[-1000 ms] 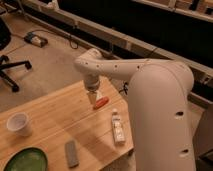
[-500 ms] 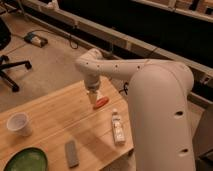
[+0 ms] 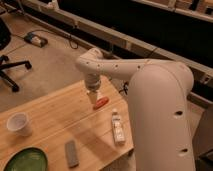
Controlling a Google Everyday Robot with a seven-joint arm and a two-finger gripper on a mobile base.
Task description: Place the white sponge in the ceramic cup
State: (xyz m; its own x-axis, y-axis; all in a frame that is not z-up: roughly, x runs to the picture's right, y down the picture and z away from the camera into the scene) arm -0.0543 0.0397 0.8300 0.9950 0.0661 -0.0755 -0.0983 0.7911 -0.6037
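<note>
The ceramic cup (image 3: 18,123) is small, round and white. It stands upright on the wooden table (image 3: 50,117) near its left edge. My gripper (image 3: 95,98) points down over the far edge of the table, well to the right of the cup. A small red-orange object (image 3: 101,103) lies on the table right beside its tip. The tip looks pale cream, and I cannot tell whether that is the white sponge or the gripper itself. No separate white sponge shows on the table.
A green bowl (image 3: 26,160) sits at the front left corner. A flat grey slab (image 3: 72,152) lies front centre. A white bottle-like thing with dark markings (image 3: 118,127) lies by the right edge. My large white arm (image 3: 160,110) fills the right. An office chair (image 3: 6,55) stands on the floor, left.
</note>
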